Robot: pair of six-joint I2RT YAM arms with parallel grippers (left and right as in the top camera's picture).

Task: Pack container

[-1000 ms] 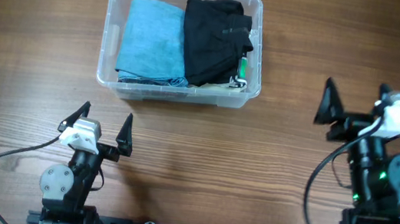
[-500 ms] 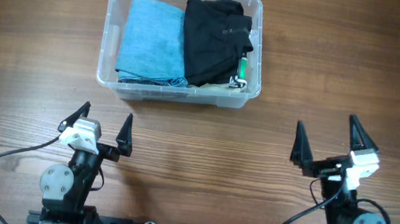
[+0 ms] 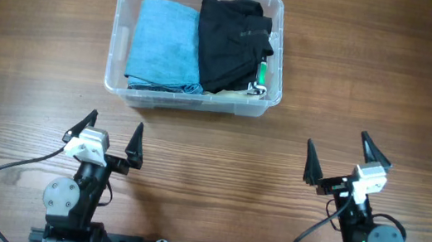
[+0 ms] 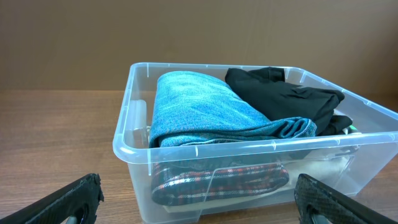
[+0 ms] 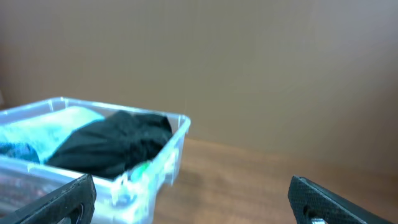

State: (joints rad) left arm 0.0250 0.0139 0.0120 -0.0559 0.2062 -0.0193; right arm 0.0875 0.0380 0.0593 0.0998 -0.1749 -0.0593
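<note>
While both arms sit low at the near edge of the counter (image 3: 218, 167), your left gripper (image 3: 115, 124) and right gripper (image 3: 337, 144) stand spread wide, holding nothing. Bare wood lies between them and the container (image 3: 113, 61), set farther back, left of centre, already filled with folded blue denim (image 3: 163, 43), a black garment (image 3: 230, 43) and plaid cloth (image 4: 217, 183) beneath. Expect thin, slick walls that flex, probably light; take it by the rim at its short ends. Nothing blocks your reach.

Clear glossy plastic container (image 3: 189, 91) on matt wood-grain table (image 3: 30, 71).
</note>
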